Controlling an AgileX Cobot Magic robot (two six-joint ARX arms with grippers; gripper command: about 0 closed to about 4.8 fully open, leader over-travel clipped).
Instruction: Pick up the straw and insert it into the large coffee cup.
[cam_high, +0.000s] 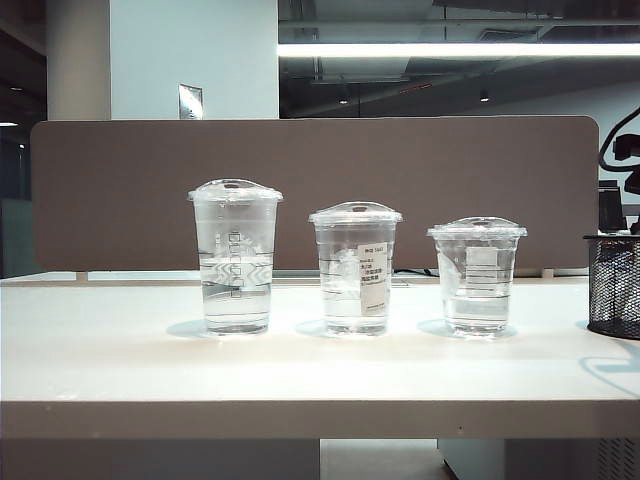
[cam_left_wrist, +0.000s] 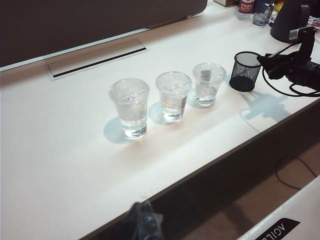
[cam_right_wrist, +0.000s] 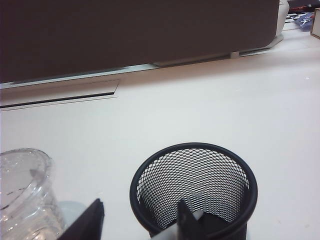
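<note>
The large coffee cup (cam_high: 236, 255), tallest of the row, with a domed lid and a chevron print, stands at the left end (cam_left_wrist: 130, 107). My right gripper (cam_right_wrist: 139, 204) hangs open over the black mesh holder (cam_right_wrist: 195, 185). One finger is outside the rim and the other is inside it. A short white length of the straw (cam_right_wrist: 166, 232) shows beside the inner finger; the rest is hidden. From the left wrist view the right gripper (cam_left_wrist: 265, 60) sits just above the holder (cam_left_wrist: 246, 71). My left gripper (cam_left_wrist: 142, 217) is off the table's front edge, fingertips together, holding nothing.
A mid-height cup with a white label (cam_high: 355, 268) and a short wide cup (cam_high: 477, 275) stand in line to the right of the large one. The short cup (cam_right_wrist: 22, 190) is close beside the holder (cam_high: 613, 285). A brown partition (cam_high: 310, 190) runs along the back of the table.
</note>
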